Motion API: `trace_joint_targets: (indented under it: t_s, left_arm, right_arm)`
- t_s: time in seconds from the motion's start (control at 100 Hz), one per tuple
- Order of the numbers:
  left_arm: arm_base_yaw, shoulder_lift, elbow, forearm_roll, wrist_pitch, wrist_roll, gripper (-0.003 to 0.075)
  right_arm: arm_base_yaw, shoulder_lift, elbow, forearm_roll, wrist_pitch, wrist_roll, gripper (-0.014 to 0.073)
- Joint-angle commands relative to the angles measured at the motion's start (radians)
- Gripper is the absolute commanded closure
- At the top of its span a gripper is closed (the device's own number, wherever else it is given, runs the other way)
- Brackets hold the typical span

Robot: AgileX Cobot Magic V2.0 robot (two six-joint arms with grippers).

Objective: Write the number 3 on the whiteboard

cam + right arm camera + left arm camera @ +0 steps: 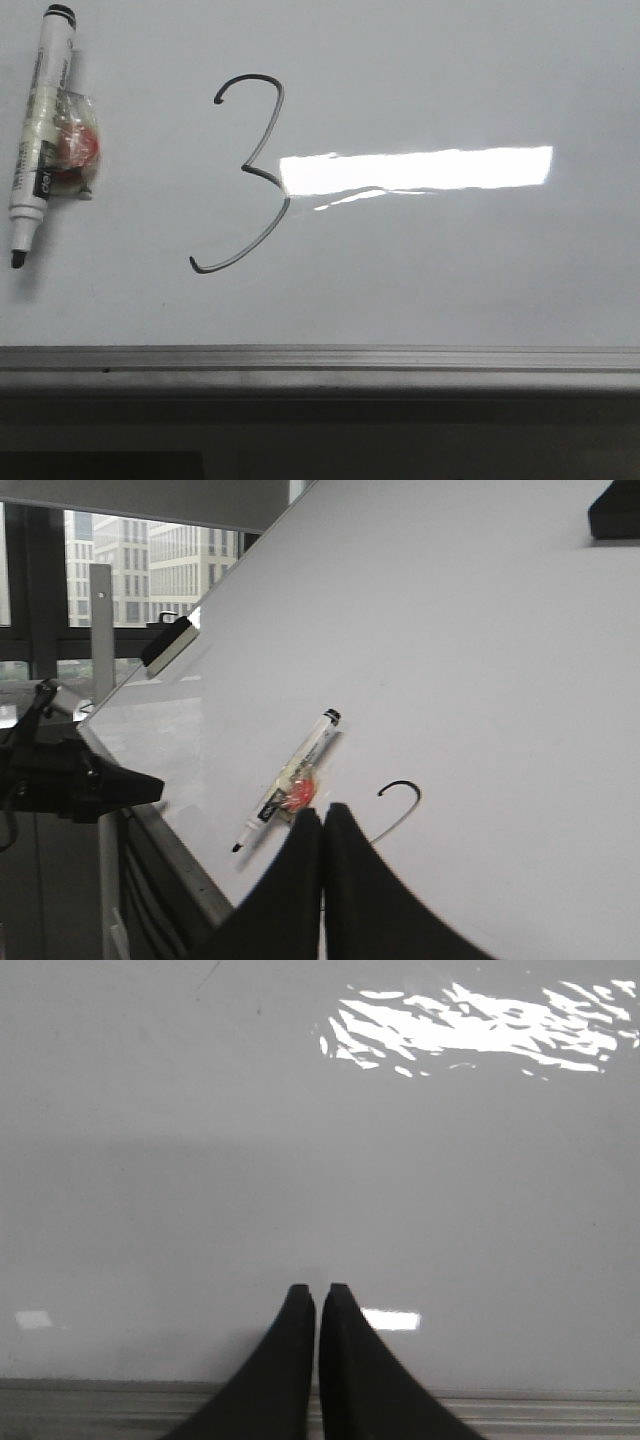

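Note:
A thin dark number 3 (250, 175) is drawn on the whiteboard (450, 70) left of centre. Its hooked top also shows in the right wrist view (402, 792), the lower part hidden behind my fingers. A white marker (40, 130) with a red wad taped to it lies uncapped at the board's far left, tip toward the near edge; it also shows in the right wrist view (290, 778). My left gripper (318, 1290) is shut and empty over bare board. My right gripper (323, 812) is shut and empty, above the board near the marker and the 3.
A grey metal rail (320, 362) runs along the board's near edge. A bright rectangular light reflection (420, 168) lies right of the 3. In the right wrist view a board eraser (168, 645) sits at the far corner, and the other arm (70, 780) is beside the board's edge.

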Motion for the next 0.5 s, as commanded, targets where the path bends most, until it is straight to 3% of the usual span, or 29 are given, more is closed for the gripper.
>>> trace_joint_targets:
  t_s: [0.0, 0.32, 0.49]
  left_arm:
    - [0.003, -0.025, 0.035, -0.012, -0.041, -0.010, 0.0741]
    - [0.003, -0.025, 0.035, -0.012, -0.041, -0.010, 0.0741]
    - [0.003, -0.025, 0.035, -0.012, -0.041, -0.010, 0.0741]
  right_arm:
    - [-0.074, 0.005, -0.026, 0.012, -0.090, -0.005, 0.0658]
    - [-0.537, 0.005, -0.026, 0.012, -0.088, -0.004, 0.0658]
    - [-0.694, -0.003, -0.020, 0.012, -0.035, 0.006, 0.0658]
